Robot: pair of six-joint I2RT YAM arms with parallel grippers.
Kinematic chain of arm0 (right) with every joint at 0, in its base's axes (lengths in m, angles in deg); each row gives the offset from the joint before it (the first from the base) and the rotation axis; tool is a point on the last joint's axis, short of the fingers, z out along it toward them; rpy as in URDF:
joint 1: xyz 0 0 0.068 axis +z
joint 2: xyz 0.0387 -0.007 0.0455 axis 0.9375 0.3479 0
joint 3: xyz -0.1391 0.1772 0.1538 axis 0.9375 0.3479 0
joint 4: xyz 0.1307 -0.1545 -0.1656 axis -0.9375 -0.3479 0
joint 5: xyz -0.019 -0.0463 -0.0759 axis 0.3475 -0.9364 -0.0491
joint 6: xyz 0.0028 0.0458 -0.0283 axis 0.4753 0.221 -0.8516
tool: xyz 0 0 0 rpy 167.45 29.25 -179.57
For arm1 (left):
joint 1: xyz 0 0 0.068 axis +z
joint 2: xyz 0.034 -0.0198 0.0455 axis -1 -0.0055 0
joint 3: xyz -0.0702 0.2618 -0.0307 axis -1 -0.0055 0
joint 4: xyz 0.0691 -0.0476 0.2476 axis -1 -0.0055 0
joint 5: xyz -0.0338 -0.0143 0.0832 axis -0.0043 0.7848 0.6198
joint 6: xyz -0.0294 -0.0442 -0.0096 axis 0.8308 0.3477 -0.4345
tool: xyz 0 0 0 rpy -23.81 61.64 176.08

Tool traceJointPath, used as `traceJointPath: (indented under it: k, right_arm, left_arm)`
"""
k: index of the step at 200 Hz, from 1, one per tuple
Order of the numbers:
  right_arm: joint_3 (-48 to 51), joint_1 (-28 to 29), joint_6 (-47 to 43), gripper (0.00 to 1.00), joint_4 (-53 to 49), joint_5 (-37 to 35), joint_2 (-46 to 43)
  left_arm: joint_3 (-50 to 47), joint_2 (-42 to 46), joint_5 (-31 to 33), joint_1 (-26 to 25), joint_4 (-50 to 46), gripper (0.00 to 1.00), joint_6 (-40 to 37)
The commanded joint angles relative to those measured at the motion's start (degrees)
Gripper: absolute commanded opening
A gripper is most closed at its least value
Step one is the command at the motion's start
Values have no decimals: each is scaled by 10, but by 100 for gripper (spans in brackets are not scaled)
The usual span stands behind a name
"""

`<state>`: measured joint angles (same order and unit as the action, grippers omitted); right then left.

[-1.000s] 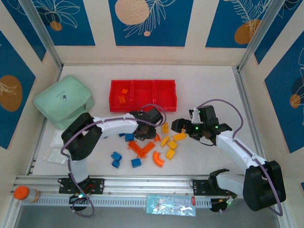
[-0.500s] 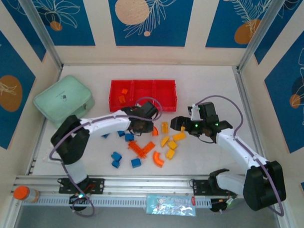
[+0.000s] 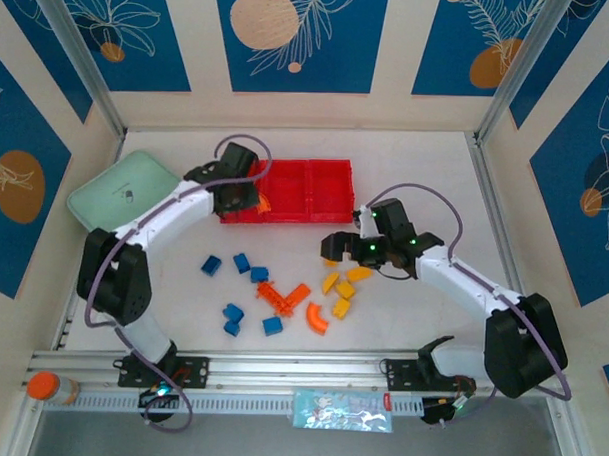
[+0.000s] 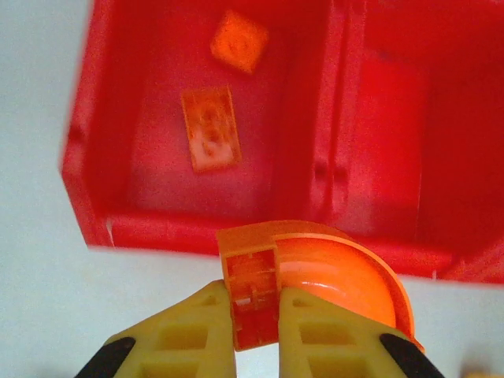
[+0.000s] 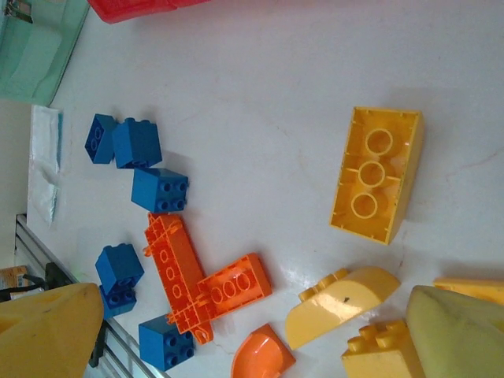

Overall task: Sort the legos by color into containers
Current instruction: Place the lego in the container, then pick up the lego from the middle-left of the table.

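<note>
Left gripper and its load: the yellow fingers are clenched on the square end of an orange plastic arch brick, whose curved span juts out to one side of the grip. The brick hangs over the near wall of the shallow bright red plastic tray of three compartments, close to the divider beside the left compartment; that compartment already holds a flat orange brick and a small square orange brick, so the arch is judged to be carried there to join its colour, and is not yet let go.

Right gripper: jaws spread wide with nothing between them, hovering low over the loose pile on the white table, just right of centre; below it lie an upturned long yellow brick and rounded yellow pieces, the likely next pick; blue cube bricks and a cluster of joined orange bricks lie further left, all apart from the fingers and still unsorted.
</note>
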<state>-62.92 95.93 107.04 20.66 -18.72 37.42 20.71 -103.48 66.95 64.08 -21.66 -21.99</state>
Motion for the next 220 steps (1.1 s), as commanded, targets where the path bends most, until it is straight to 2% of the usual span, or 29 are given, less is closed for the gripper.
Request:
traceJointPath:
  k: [1, 75, 84, 103, 130, 161, 191, 220]
  right_arm:
    - [-26, 3, 9, 99, 12, -6, 12]
    - [-46, 2, 8, 99, 8, -11, 21]
    - [-48, 2, 7, 99, 5, -13, 20]
    - [-49, -1, 4, 99, 4, -14, 20]
    - [-53, -7, 2, 99, 0, -7, 20]
    - [-59, -8, -10, 99, -20, -9, 17]
    - [-60, -7, -22, 99, -47, -5, 18]
    - [-49, 2, -27, 99, -70, -4, 8]
  left_arm:
    - [62, -54, -4, 36, -14, 16, -51]
    - [269, -234, 1, 101, -63, 17, -71]
    - [280, -243, 12, 101, -67, 20, -73]
    - [294, -251, 7, 102, -68, 36, -77]
    - [302, -241, -3, 102, -74, 41, -81]
    - [266, -196, -34, 100, -75, 39, -83]
    - [161, -113, -96, 89, -35, 39, -83]
    - [58, -25, -124, 50, -10, 40, -97]
